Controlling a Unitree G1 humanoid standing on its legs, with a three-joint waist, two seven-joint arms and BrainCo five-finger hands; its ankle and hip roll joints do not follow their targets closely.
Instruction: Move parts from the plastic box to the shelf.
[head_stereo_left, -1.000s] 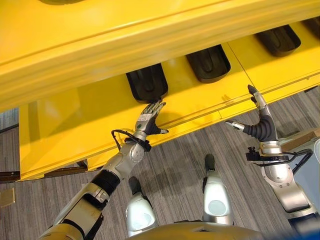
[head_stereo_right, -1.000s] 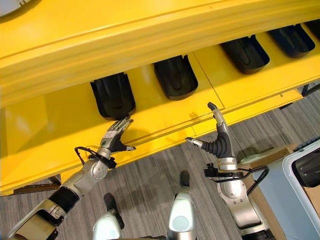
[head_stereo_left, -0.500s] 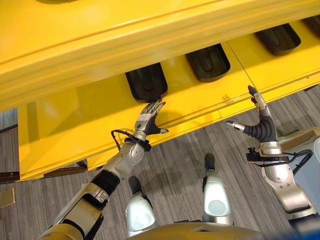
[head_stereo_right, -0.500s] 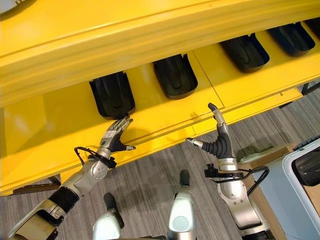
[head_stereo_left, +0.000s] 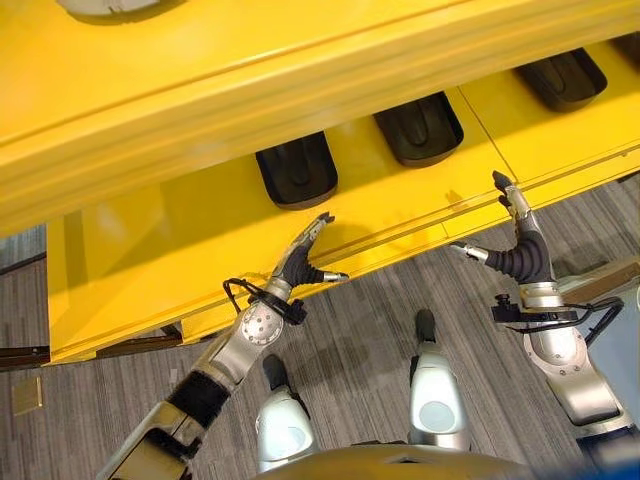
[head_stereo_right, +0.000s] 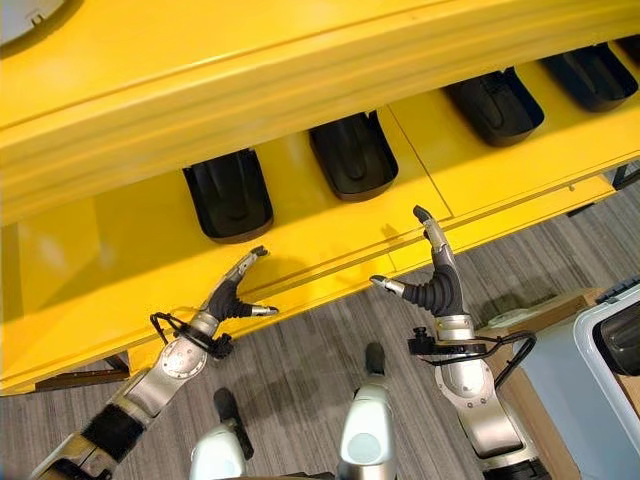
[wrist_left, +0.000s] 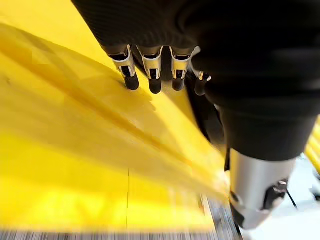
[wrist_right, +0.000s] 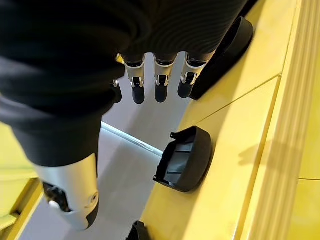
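Observation:
Several black moulded parts lie in a row on the yellow shelf (head_stereo_left: 150, 250); the leftmost part (head_stereo_left: 296, 170) is just beyond my left hand (head_stereo_left: 296, 266). That hand hovers at the shelf's front lip, turned edge-on, with straight fingers and nothing in it; in its wrist view its fingers (wrist_left: 152, 75) point along the yellow surface. My right hand (head_stereo_left: 522, 258) stands upright by the shelf edge farther right, open and empty. Past its fingers (wrist_right: 160, 80), the right wrist view shows a black part (wrist_right: 185, 157) resting on the shelf.
A thick yellow upper beam (head_stereo_left: 300, 70) overhangs the shelf. A pale plastic box (head_stereo_right: 600, 375) stands on the floor at the lower right, with a cardboard piece (head_stereo_right: 535, 310) beside it. Grey striped carpet (head_stereo_right: 300, 370) lies below the shelf.
My left hand has drawn back a little from the leftmost part and rolled edge-on, rising slightly. The right hand has hardly moved.

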